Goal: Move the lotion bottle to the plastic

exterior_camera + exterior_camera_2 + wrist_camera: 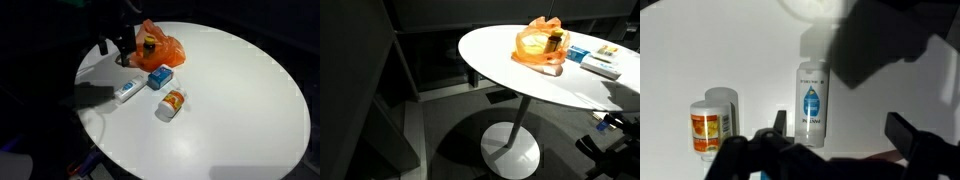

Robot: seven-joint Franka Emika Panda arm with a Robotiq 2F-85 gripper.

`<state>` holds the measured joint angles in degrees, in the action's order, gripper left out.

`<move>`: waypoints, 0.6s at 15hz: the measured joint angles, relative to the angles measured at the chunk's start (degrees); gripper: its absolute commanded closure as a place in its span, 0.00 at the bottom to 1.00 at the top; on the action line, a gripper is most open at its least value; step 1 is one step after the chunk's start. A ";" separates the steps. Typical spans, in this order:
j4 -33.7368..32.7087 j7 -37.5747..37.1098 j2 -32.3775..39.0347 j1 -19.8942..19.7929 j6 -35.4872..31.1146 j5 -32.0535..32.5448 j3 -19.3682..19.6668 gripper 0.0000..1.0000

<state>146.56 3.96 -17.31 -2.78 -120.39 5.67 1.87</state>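
Observation:
The lotion bottle [813, 100] is a white tube with a blue drop label, lying flat on the white table. In the wrist view it lies just inside my left finger, with its bottom end level with the fingertips. It also shows in both exterior views [128, 91] [604, 68]. The orange plastic bag [160, 45] [542, 45] sits crumpled near the table's edge. My gripper [840, 135] is open and empty, hovering above the table; in an exterior view it is a dark shape [115, 50] next to the bag.
A white pill bottle with an orange label [712, 122] [171, 104] lies beside the lotion bottle. A blue box [160, 77] [582, 55] sits between the bag and the bottles. The round table [240, 100] stands on a single pedestal [510, 150].

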 measured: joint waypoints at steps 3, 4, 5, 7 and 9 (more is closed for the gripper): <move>0.32 -0.15 2.97 -0.28 -2.73 0.30 0.14 0.00; 0.26 -0.18 3.32 -0.29 -2.81 0.30 0.15 0.00; 0.16 -0.19 3.36 -0.29 -2.81 0.30 0.15 0.00; 0.04 -0.19 3.23 -0.29 -2.81 0.30 0.15 0.00; 0.03 -0.19 3.24 -0.27 -2.81 0.30 0.15 0.00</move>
<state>146.59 3.77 -14.08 -3.05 -123.20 5.97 2.02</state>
